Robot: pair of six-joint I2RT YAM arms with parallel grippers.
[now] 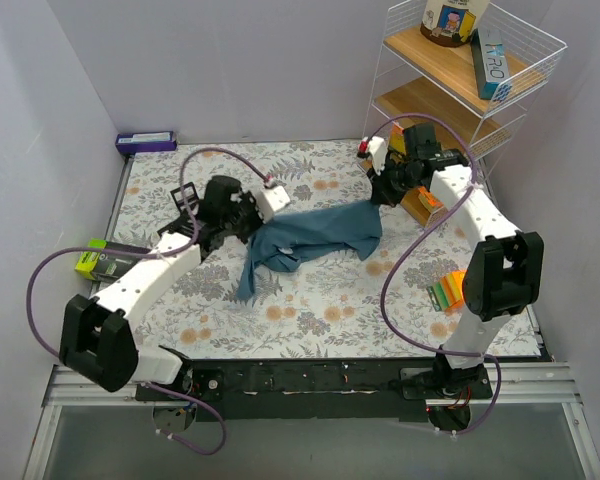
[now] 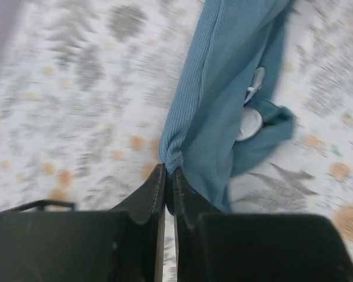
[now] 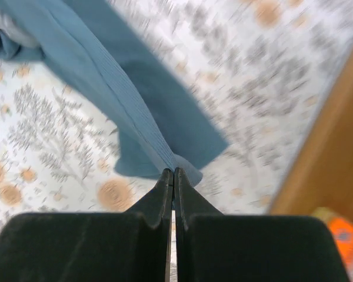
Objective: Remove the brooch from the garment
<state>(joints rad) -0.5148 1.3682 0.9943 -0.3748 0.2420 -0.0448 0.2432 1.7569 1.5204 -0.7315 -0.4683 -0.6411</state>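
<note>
Both tools are pinched shut on cloth. Left tool: jaws closed, with a thin fold of the shirt clamped at the tips, lower centre of the left wrist view. Right tool: jaws closed too, gripping a ribbed edge of the same shirt, lower centre of the right wrist view.

Top view: left tool has the shirt's left end, right tool its upper-right end. The cloth is bunched into a band running between them across mid-frame, and one tail trails toward lower left on the tabletop.

Brooch: whitish round disc, right of centre in the left wrist view. It sits in a fold of the shirt, partly tucked under the cloth and apart from the left tool's tips. There's a second pale bit just above it, can't tell what. Just a small pale spot in the top view.

Tabletop has a floral cover. Further out:
- wooden block just beside the right tool
- wire shelf, upper right
- purple box, upper left by the back wall
- green box, left edge
- orange-green item, right edge
</note>
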